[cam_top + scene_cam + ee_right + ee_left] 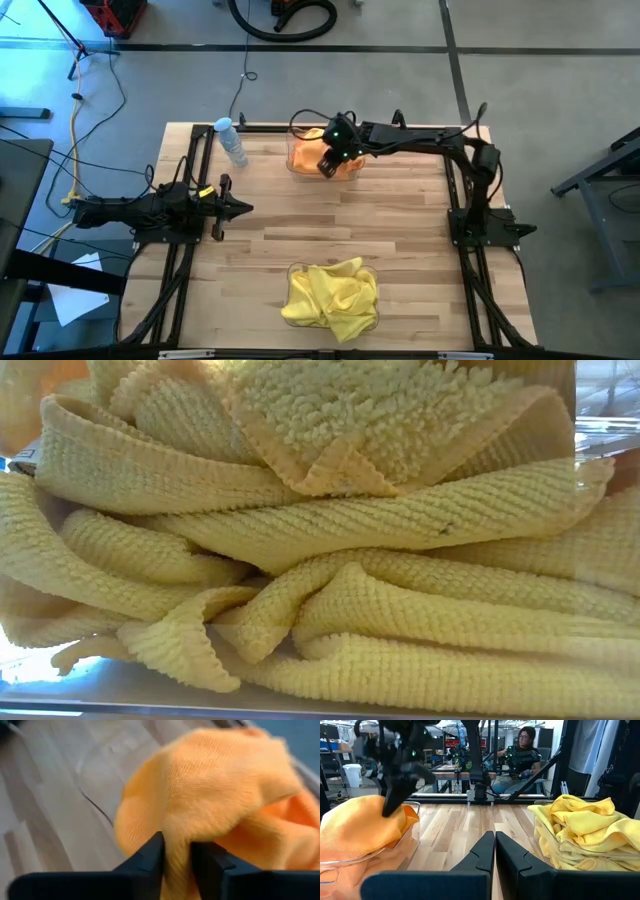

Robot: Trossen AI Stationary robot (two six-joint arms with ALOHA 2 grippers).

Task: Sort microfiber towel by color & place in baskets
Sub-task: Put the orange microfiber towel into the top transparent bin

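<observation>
With yellow microfiber towels (333,292) heaped in the near-edge clear plastic basket (372,322) and the left gripper (240,208) clenched empty, the right gripper (328,166) pinches the last orange microfiber towel (210,805) over the far-edge clear plastic basket (293,160) on the wooden worktop (330,225), nearly finishing.

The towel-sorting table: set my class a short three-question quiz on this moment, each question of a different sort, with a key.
1. True or false: the yellow towels lie in the basket at the table's near edge.
2. Which gripper is at the orange towels? A left, B right.
3. Fill in: the left gripper waits over bare wood with its fingers ____.

Key
1. True.
2. B: the right gripper has a fold of orange towel between its fingers, over the far basket.
3. Shut.
</observation>
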